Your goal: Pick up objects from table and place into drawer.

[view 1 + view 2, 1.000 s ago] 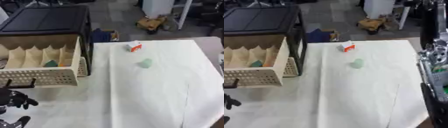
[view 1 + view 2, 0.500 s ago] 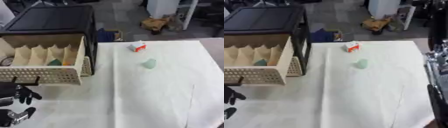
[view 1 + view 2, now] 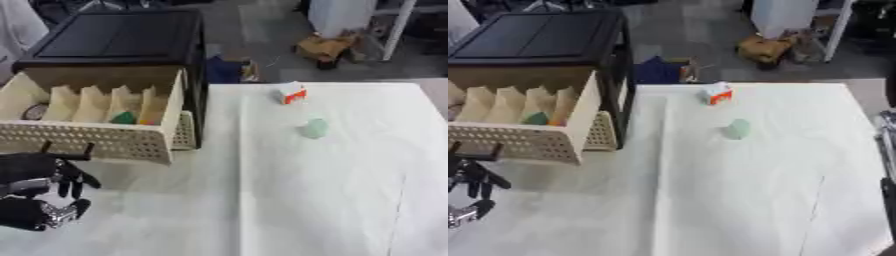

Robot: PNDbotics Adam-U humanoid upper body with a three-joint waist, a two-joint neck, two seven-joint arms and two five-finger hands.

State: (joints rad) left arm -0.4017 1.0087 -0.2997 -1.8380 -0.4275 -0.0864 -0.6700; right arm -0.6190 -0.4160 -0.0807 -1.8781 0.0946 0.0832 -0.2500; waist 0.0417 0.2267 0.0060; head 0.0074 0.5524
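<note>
Drawer (image 3: 96, 135) stood pulled out of the black cabinet (image 3: 122, 37), just above my left hand (image 3: 39, 192), whose fingers hung relaxed and empty. I saw green and orange bits in its slots; a pale green lump (image 3: 313, 128) and red-white box (image 3: 292, 93) lay on the table (image 3: 306, 200)

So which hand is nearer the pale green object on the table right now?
Right. The left hand sits at the lower left, below the open drawer, well across the table from the pale green object. The right hand shows only at the right edge of one view.
</note>
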